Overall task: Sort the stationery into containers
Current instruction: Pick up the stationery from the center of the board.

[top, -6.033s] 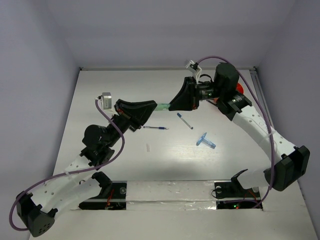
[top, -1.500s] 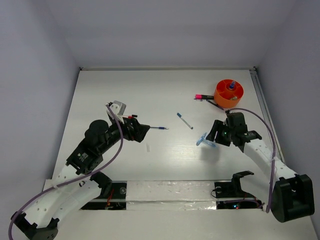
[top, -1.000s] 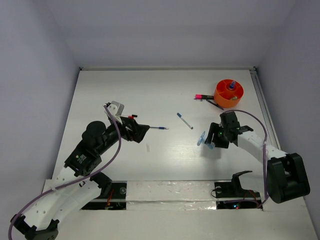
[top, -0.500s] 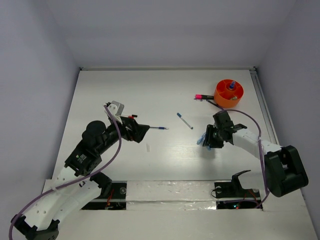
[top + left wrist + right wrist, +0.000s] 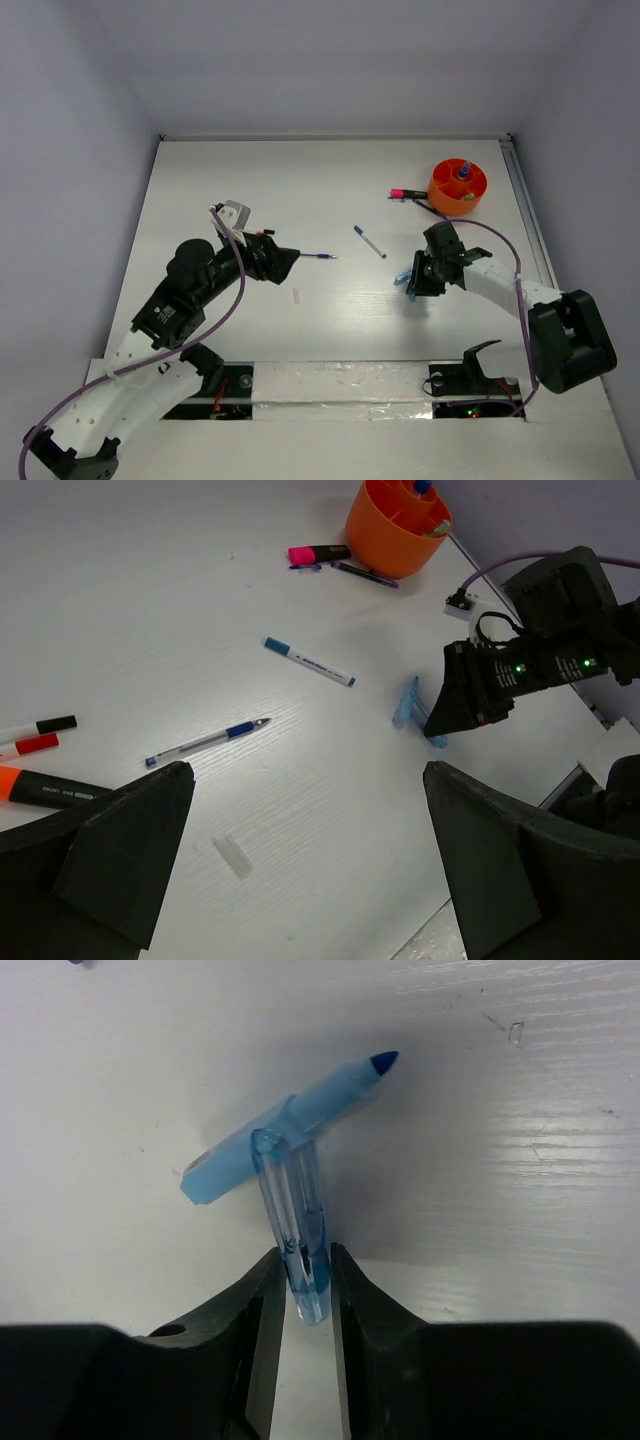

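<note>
Gripping the blue T-piece (image 5: 250, 1152) with my right claw (image 5: 300, 1285), mid-right of the top view, open surface (image 5: 330, 180) all round; this claw is narrower than a second ago; left claw (image 5: 310, 845) gapes.

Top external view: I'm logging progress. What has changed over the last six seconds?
The right claw moved right from over the middle of the table, came down on the blue T-shaped piece and closed on its clear stem. The left claw pulled back a little and is wide open. The blue pen, the blue-capped pen, the pink marker and the cup lie as before.
</note>
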